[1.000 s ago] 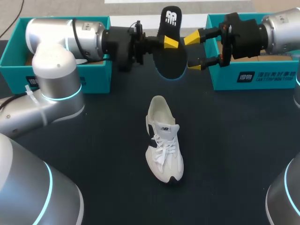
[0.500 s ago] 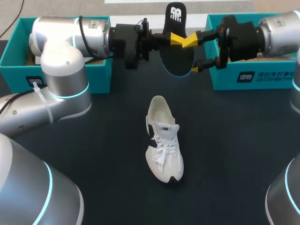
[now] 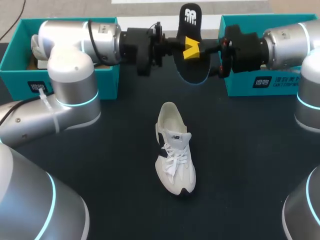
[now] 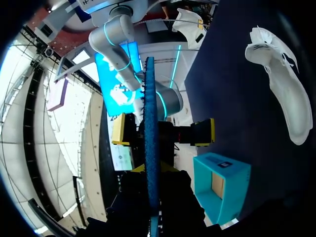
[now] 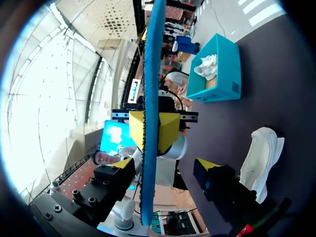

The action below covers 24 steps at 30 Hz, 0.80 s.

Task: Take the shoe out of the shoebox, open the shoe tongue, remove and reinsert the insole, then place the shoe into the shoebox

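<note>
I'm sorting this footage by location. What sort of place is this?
Probably a robot test bench set up for shoe handling: teal shoeboxes at left and right, a white shoe between them, and the left gripper holding a black insole.

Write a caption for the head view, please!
Left gripper holds the insole in the air; the open right gripper straddles it, shoe lying on the table.

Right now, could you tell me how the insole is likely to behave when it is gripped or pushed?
The insole stands edge-on and straight from one pinch by the left fingers, so it is probably light and fairly springy, not limp. It looks thin, so a sideways push would likely bend it.
</note>
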Tool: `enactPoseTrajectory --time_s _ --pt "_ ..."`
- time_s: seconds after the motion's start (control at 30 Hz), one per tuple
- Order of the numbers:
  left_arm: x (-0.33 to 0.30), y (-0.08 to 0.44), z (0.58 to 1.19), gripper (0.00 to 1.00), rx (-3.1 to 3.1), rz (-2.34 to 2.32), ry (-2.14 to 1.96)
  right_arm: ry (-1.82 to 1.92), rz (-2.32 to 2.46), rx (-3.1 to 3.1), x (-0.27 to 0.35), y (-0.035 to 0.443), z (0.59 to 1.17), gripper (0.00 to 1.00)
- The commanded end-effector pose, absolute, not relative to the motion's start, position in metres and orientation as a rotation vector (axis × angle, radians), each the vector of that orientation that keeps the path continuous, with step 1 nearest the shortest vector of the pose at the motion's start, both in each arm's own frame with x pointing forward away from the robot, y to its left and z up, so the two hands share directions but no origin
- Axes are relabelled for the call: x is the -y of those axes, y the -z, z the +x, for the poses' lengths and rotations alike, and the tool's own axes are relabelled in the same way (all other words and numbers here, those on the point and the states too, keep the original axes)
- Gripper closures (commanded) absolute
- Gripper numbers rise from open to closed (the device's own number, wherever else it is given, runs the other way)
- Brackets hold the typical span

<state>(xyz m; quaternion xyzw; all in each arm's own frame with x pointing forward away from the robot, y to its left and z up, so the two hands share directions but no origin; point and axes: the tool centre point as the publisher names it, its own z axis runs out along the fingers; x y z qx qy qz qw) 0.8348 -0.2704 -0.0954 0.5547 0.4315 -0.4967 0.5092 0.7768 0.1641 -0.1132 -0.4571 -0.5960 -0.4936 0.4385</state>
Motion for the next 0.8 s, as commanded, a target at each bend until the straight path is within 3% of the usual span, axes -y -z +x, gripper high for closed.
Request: enactPoseTrajectory --time_s 0.03,0.13,0.23,0.73,0.8 --pt "0.2605 0.0959 0.8309 1.00 -1.049 1.334 1.188 1.221 -1.145 1.482 -0.1604 0.1113 0.7740 0.24" --pt "0.2586 0.0975 0.8307 1.00 -1.059 1.325 1.185 1.220 -1.150 1.486 -0.1588 0.1093 0.7740 0.34" --pt "0.2592 0.0989 0.8285 1.00 -1.063 1.320 1.185 1.224 -1.153 1.488 -0.1585 0.1098 0.7754 0.56" --pt "0.2646 0.1020 0.8234 1.00 -1.072 1.303 1.199 1.242 -1.138 1.489 -0.1629 0.1127 0.7803 0.77" --pt "0.2651 0.1026 0.8228 1.00 -1.073 1.301 1.202 1.246 -1.138 1.486 -0.1641 0.1129 0.7799 1.00"
